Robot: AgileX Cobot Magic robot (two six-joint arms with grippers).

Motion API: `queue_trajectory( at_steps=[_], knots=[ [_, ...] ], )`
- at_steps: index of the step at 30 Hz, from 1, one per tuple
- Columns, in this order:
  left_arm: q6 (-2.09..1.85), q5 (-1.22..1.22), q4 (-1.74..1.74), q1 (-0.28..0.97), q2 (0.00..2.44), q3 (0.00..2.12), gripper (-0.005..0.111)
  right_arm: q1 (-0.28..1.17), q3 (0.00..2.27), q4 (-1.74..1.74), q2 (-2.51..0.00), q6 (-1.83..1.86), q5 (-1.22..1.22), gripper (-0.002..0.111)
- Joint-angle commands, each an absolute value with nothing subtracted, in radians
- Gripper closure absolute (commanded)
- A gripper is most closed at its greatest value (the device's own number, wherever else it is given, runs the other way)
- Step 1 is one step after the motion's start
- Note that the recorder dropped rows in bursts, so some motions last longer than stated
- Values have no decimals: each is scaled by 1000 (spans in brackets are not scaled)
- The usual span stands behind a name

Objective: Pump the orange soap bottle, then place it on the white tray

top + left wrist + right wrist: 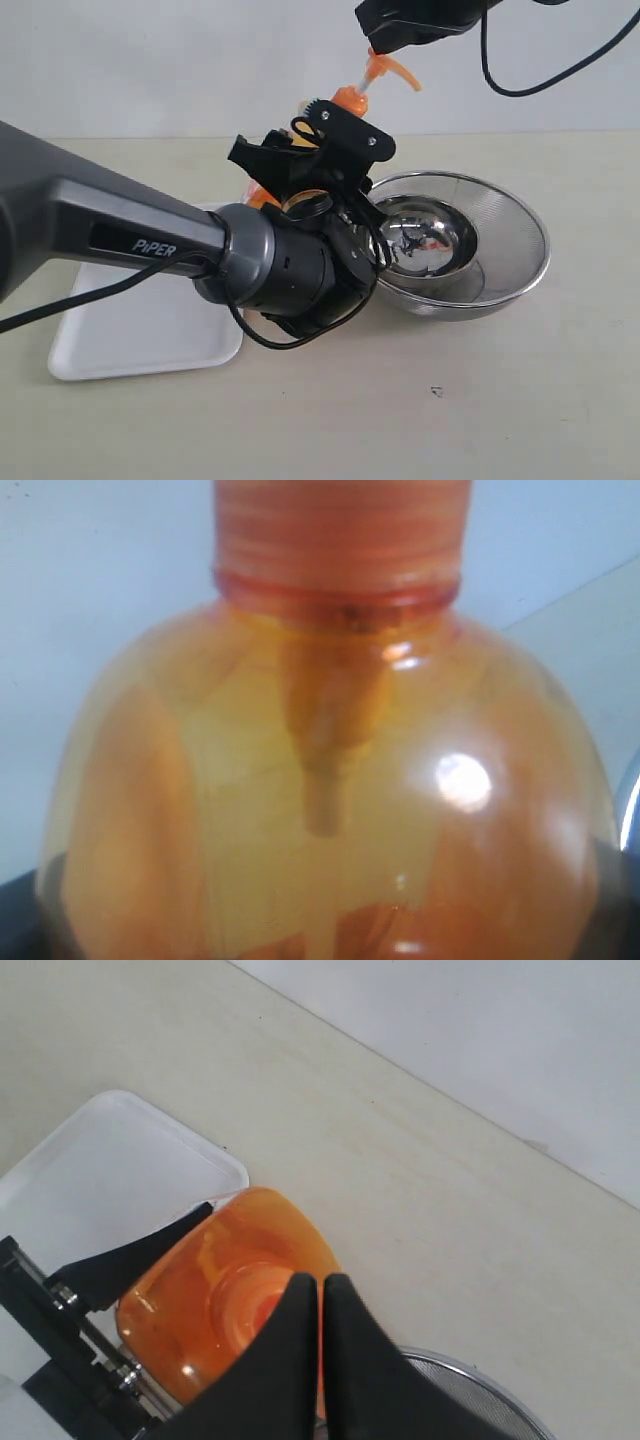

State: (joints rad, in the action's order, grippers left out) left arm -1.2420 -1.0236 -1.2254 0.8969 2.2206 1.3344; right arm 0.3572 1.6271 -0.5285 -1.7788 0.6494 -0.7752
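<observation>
Pump step: orange soap bottle tilted between white tray and steel bowl.
Left gripper clamps its body; right gripper fingers closed together on pump head. We judge it light, slick, squeezable: hold mid-body.

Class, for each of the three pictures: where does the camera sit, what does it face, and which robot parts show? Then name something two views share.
Exterior view: off the arms, looking down across the table; shows the left gripper around the orange soap bottle and the right gripper at its pump.
Left wrist view: on the left wrist, close against the bottle's shoulder; no robot part shows clearly.
Right wrist view: above the pump, looking down; its own shut fingers show.
Shared: the exterior and right wrist views both show the white tray and the steel bowl.
</observation>
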Motion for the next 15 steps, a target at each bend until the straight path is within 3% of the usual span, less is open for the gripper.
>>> queue_trajectory(
  at_steps=[1,15],
  knots=[
    [-1234,-986,-1166,907,2207,1344,102,378,1606,-538,-1856,642,-896,109],
    [-1234,-986,-1166,907,2207,1344,102,380,1606,-538,-1869,638,-906,109]
  ],
)
